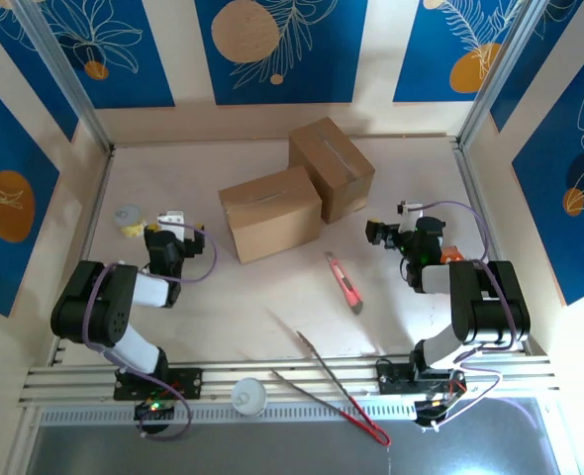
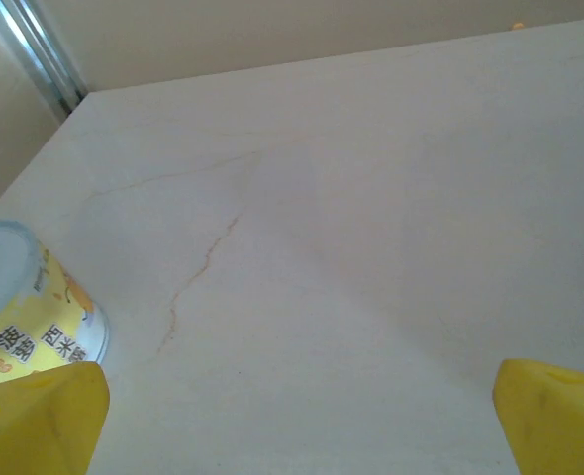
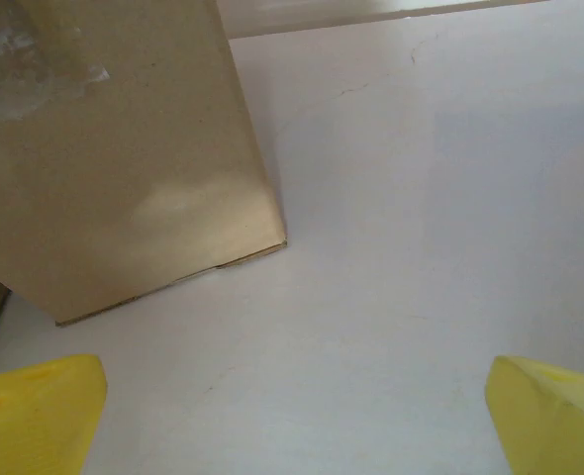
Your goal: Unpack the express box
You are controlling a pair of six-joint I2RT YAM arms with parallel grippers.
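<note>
A: Well, what can you see from the top?

B: Two shut brown boxes side by side in the middle of the table, the front box [image 1: 270, 213] and the back box [image 1: 332, 168]. A red cutter [image 1: 343, 281] lies nearer.

A: And up close?

B: The left wrist view shows writing on a can [image 2: 25, 307]. The left claw [image 2: 297, 426] is wide open and empty. The right claw [image 3: 292, 416] is too. The back box [image 3: 114, 158] sits ahead of it, a bit left, not touching.

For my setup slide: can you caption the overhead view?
The left gripper and right gripper flank the closed near box and far box; a red utility knife and tongs lie in the foreground.
</note>
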